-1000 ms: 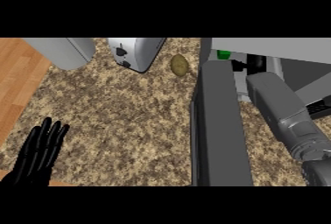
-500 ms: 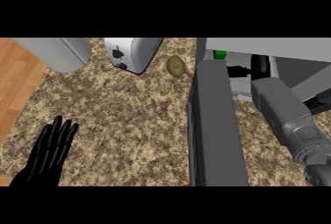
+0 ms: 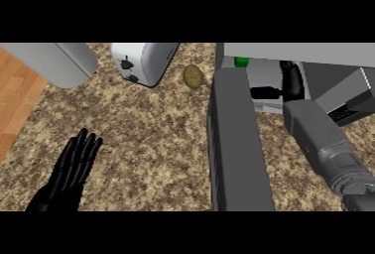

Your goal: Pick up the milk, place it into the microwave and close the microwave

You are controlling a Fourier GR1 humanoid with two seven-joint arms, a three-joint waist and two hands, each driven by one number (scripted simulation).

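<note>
While the microwave is standing with its door swung open toward the lower edge of the view, the right forearm is reaching into its cavity, and the right hand is showing only as a dark shape there. No object is showing clearly in its grip. A small green patch is showing at the cavity's back.

The left hand is resting at the lower left over the speckled surface, its fingers straight and spread, holding nothing.

A toaster is being cut off by the upper band, with a brownish oval object lying just beside it.
</note>
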